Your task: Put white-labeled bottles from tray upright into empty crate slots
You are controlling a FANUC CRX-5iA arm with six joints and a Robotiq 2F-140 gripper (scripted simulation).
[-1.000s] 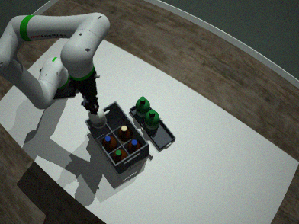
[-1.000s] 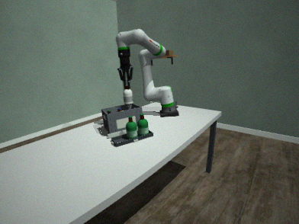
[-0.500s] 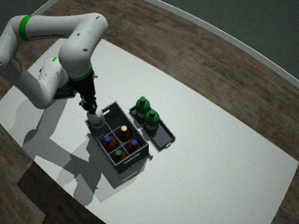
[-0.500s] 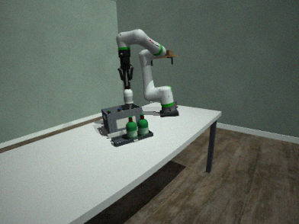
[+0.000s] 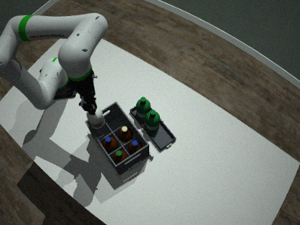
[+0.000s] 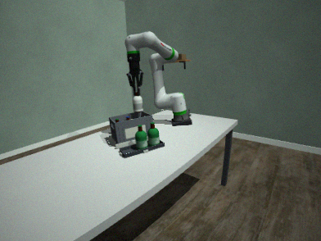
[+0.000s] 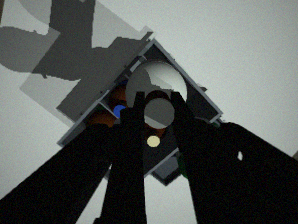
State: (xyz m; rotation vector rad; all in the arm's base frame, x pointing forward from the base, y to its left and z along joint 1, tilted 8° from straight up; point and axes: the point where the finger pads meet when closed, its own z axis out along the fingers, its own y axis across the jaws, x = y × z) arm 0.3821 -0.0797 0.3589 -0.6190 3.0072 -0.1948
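Observation:
My gripper (image 5: 90,108) (image 6: 136,89) (image 7: 157,104) is shut on the neck of a white-labeled bottle (image 5: 96,119) (image 6: 137,104) (image 7: 156,82) and holds it upright just above the far-left corner slot of the dark crate (image 5: 135,159) (image 6: 119,130) (image 7: 192,82). The crate holds several brown bottles with a cream cap (image 5: 124,128) (image 7: 153,141), blue caps (image 5: 108,140) (image 5: 134,143) (image 7: 119,110) and a green cap (image 5: 119,153). Two green bottles (image 5: 143,105) (image 5: 152,118) (image 6: 142,138) (image 6: 153,134) stand on the black tray (image 5: 167,139) (image 6: 128,152) beside the crate.
The arm's base (image 5: 63,92) (image 6: 180,119) stands on the white table top (image 5: 214,161) (image 6: 61,180) behind the crate. The table's edges drop to a wood floor (image 6: 266,193).

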